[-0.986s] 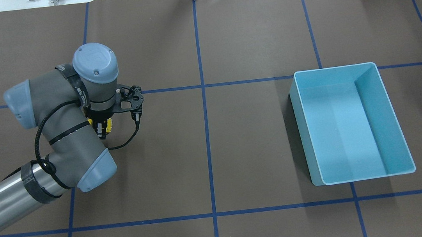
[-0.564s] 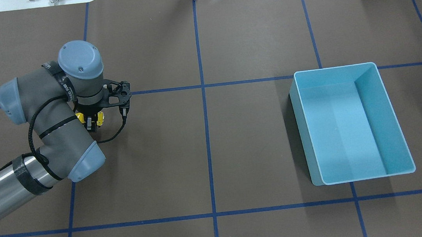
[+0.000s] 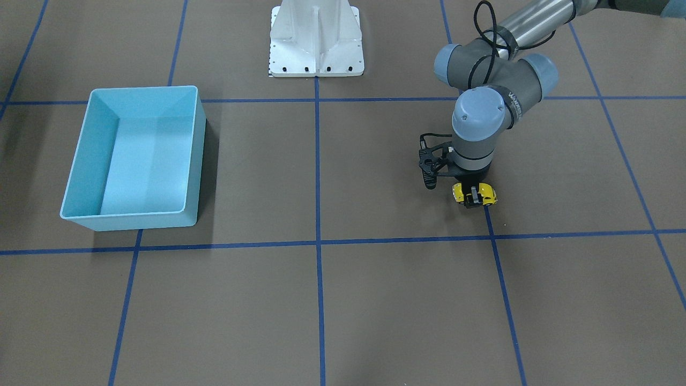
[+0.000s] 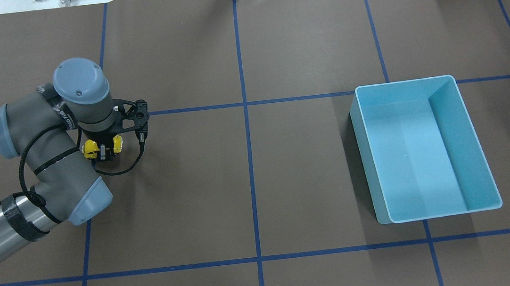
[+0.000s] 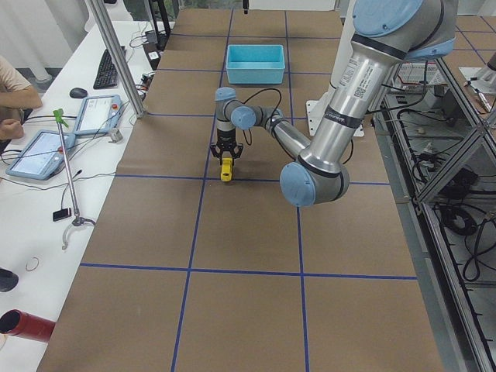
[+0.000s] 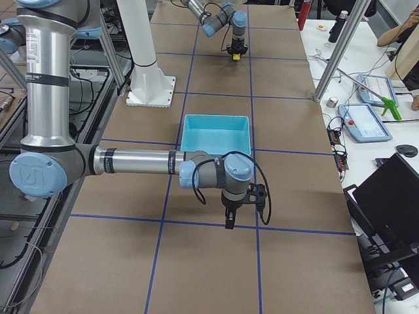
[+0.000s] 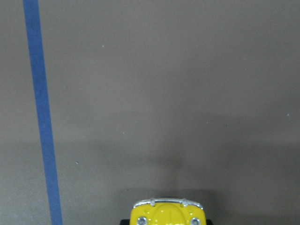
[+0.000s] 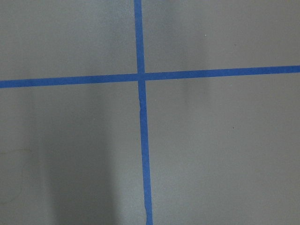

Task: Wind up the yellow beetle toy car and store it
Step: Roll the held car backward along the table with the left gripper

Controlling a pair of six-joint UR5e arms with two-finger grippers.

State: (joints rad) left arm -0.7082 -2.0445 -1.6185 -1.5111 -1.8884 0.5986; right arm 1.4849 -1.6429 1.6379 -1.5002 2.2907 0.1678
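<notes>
yellow beetle toy car [image 3: 486, 194] gripped crosswise between left jaws, both ends protruding

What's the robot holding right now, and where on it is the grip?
The left gripper clamps the yellow beetle toy car across its middle, a finger on each side. The right gripper holds nothing.

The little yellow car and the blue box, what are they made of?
The yellow beetle toy car looks like glossy painted metal or hard plastic. Its hood shines and the bumper looks chrome, but the look alone cannot settle which. The light blue bin looks like smooth moulded plastic: one even colour, thin walls, rounded corners and a soft sheen.
</notes>
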